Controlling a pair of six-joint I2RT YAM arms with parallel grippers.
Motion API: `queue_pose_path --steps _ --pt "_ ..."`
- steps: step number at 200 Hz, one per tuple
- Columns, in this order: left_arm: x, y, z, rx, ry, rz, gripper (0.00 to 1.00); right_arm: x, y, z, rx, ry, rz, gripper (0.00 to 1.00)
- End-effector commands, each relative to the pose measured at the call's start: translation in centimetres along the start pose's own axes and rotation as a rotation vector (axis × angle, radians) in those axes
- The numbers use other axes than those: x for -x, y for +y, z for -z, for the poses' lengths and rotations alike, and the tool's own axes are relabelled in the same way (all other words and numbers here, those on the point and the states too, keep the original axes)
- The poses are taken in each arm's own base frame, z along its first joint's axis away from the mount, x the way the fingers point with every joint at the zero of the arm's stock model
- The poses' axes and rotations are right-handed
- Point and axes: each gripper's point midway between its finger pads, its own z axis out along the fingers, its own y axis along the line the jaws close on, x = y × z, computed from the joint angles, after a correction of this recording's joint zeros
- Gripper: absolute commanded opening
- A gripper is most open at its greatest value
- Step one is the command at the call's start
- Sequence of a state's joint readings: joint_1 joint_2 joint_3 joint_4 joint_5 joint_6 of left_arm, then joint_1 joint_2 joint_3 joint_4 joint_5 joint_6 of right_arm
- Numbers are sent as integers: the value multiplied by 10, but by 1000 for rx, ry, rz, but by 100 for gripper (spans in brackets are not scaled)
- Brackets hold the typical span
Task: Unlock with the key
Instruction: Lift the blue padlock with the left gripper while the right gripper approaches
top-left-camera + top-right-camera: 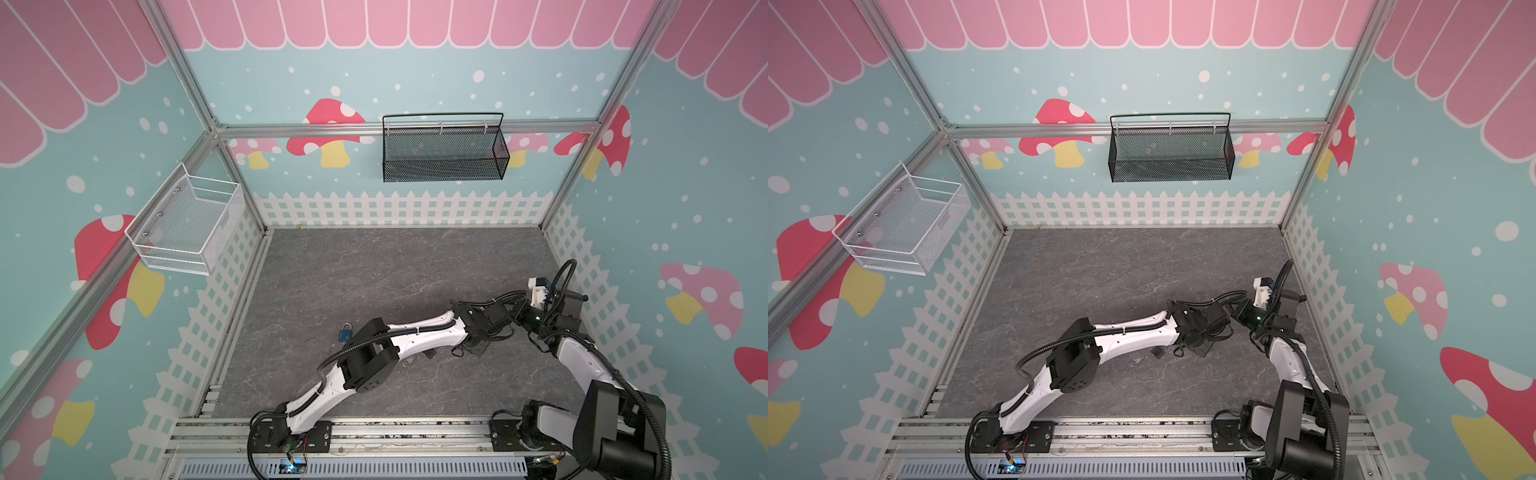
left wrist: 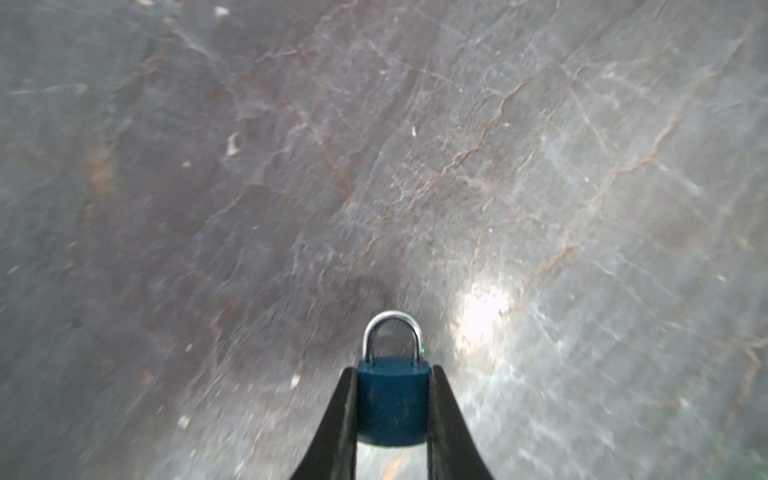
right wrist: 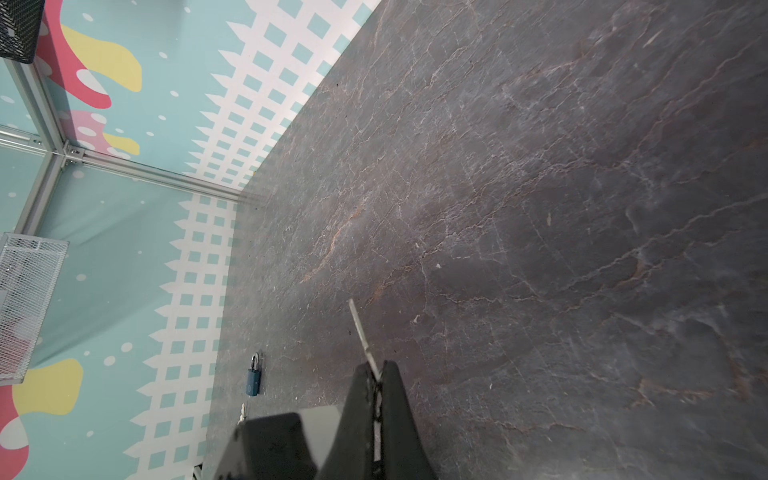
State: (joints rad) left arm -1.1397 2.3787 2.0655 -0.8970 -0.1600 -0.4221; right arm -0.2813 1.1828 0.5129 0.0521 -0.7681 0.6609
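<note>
In the left wrist view my left gripper (image 2: 392, 370) is shut on a dark blue padlock (image 2: 392, 399). Its body sits between the two black fingers and its silver shackle (image 2: 390, 332) points away over the grey floor. In the right wrist view my right gripper (image 3: 377, 365) is shut on a thin silver key (image 3: 359, 328), whose blade sticks out past the fingertips. In both top views the left arm (image 1: 415, 336) reaches across to the right, and its wrist is close to the right arm's wrist (image 1: 536, 316). There the held padlock and key are hidden.
A second blue padlock (image 1: 345, 332) (image 3: 253, 380) lies on the floor beside the left arm's elbow. A small loose key (image 1: 407, 361) (image 3: 242, 413) lies near it. A white wire basket (image 1: 187, 224) hangs on the left wall and a black mesh basket (image 1: 444, 149) on the back wall.
</note>
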Motion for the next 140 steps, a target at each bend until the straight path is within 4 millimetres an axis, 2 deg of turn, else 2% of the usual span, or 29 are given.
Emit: queue_pose_path --steps 1,45,74,114,140 --pt "14 9 40 -12 -65 83 0 3 7 3 1 7 17 0" --pt "15 33 78 -67 -133 268 0 0 18 -1 -29 34 53 0" --pt "14 61 102 -119 -196 474 0 -10 30 -12 -54 80 95 0" --pt "4 101 123 -272 -289 830 0 -46 54 -33 -69 199 169 0" --pt "-9 125 131 -290 -350 1010 0 -72 65 -42 -78 266 208 0"
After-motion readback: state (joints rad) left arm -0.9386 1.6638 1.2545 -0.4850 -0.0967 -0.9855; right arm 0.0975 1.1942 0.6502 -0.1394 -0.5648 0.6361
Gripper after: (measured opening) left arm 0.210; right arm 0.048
